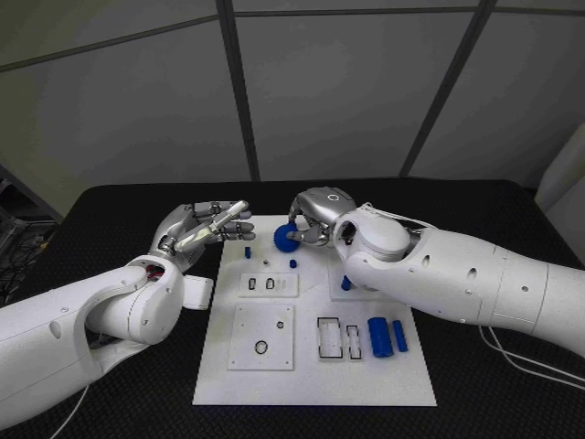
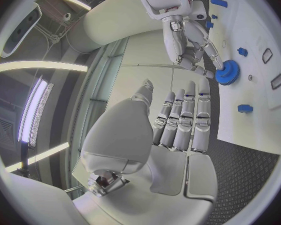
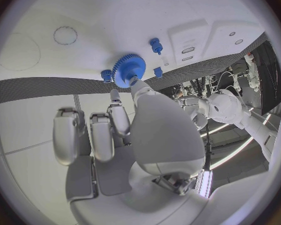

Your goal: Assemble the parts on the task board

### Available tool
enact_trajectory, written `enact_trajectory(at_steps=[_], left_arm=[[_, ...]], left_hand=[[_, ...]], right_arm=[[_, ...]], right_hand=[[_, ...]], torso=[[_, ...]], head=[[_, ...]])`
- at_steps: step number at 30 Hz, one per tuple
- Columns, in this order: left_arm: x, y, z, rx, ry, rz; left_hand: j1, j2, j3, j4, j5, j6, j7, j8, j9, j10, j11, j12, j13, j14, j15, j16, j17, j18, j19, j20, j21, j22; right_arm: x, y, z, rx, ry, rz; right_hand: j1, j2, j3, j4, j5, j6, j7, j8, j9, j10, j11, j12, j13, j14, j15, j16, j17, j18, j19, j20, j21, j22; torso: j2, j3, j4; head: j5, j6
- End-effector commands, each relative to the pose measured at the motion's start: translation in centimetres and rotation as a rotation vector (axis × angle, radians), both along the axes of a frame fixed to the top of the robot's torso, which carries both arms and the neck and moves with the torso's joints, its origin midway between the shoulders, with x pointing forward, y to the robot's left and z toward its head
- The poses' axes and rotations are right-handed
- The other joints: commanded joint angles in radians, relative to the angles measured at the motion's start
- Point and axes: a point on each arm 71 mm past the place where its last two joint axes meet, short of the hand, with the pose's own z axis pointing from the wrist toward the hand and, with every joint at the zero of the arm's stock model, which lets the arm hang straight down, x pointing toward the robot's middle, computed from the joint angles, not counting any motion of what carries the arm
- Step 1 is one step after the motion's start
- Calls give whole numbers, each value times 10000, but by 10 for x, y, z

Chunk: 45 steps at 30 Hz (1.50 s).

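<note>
The job looked to be at an early-to-middle stage. In the head view, at the left of the frame, the left hand (image 1: 203, 226) hovered over the bench (image 1: 108, 206) just beside the upper left edge of the task board (image 1: 313, 384), fingers stretched out and apart, holding nothing; its own wrist view showed the same flat, released fingers (image 2: 184, 122). Moving right, the board carried one small slotted plate in its middle, a larger plate with a ring mark at lower left, and an open rectangular pocket at lower centre. A few small blue pieces (image 1: 249, 250) stood near the board's upper edge, apparently already seated, though that was too small to confirm. At upper centre the right hand (image 1: 316, 218) pinched the blue gear (image 1: 285, 238) between fingertips, carrying it just above or against the board; whether it sat on a peg could not be told. Its wrist view showed the gear (image 3: 128, 70) at the fingertips with small blue pegs close by. At lower right, two blue cylinders (image 1: 388, 337) lay loose beside the pocket, seemingly still to be placed. The right forearm hid the board's right middle, where a blue scrap peeked out.
</note>
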Motion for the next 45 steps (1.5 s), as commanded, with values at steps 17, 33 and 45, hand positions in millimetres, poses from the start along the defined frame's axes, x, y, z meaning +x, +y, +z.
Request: enact_trajectory(at_steps=[17, 33, 45], left_arm=[[0, -2, 1, -21, -56, -176], [0, 3, 1, 22, -84, -78], [1, 7, 1, 50, -129, 5]], left_hand=[[-13, 123, -48, 7, -15, -26, 55, -50, -14, -9, 41, -65, -13, -10, 77, -68, 16, 47, 8, 65, -33, -11], [-12, 149, -58, 7, -15, -23, 54, -65, -11, -9, 43, -85, -11, -10, 81, -93, 25, 48, 8, 69, -39, -19], [42, 171, -94, -42, -14, 86, 15, -55, 9, 126, 7, -71, 14, 24, 65, -146, 58, 55, 24, 66, -45, -36]], right_arm=[[4, 4, 2, 80, -357, -295], [-13, -46, 13, 2491, 501, 917], [-2, -152, 9, 3833, 2456, 231]], right_hand=[[63, 96, 145, -88, 44, 132, -13, 60, 27, 87, -1, 87, 43, 833, -2, 69, 1449, -147, 99, -9, 84, 752], [218, -69, 247, -279, -103, 113, -5, -68, 4, -1084, -8, -1649, -1562, 584, -21, -402, 447, 143, -680, -16, -660, -670], [728, -330, 243, -745, 49, 88, -36, -415, -61, -1204, -59, -2713, -2596, 571, -81, -643, 161, 233, -889, -84, -1043, -1203]], torso=[[-10, -5, 1], [-38, 13, -55], [-107, 62, -201]], head=[[11, -62], [13, 36], [-167, 180]])
